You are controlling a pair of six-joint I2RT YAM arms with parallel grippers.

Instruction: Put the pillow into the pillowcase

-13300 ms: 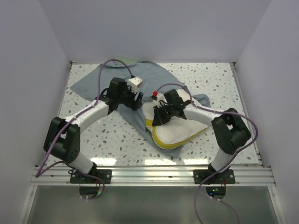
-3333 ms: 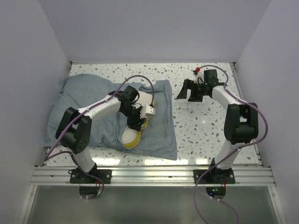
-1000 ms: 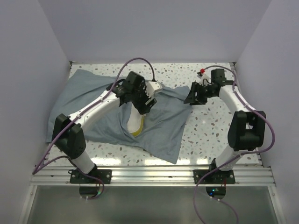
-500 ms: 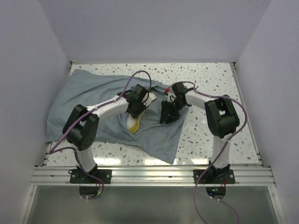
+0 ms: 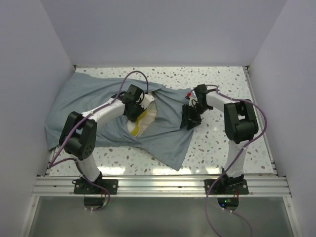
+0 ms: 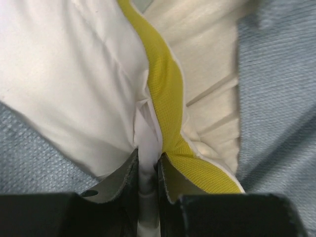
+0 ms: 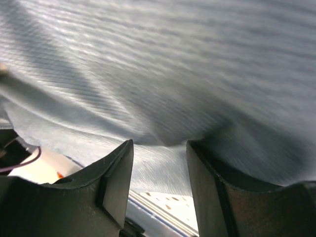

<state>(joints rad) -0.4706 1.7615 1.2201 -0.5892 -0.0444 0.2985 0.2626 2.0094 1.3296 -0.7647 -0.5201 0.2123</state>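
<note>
While left jaws pinch the pillow [image 6: 64, 74] (a white fold), right jaws gape at the pillowcase [image 7: 173, 59].

Matt woven cloth pillowcase [image 6: 281, 98]; quilted pillow [image 6: 64, 74], yellow mesh-textured edge

Top view: I saw bright, even light from above, no hard shadows. White glare patches on table [image 5: 222, 143] just before front rail [image 5: 158, 185]. Arms [image 5: 103, 113] threw only faint, soft shadows on pillowcase [image 5: 79, 98]. Wide-angle look, walls [image 5: 29, 74] slanted at sides.

Left wrist view: focus good on pillow [image 6: 64, 69]; white cloth nearly burnt out, yellow edge strong. Left fingers [image 6: 123, 177] dark, soft.

Right wrist view: I noted streaky blur over whole cloth, dark shadow fold in middle. Right fingers [image 7: 116, 182] in shade, fairly sharp.
</note>
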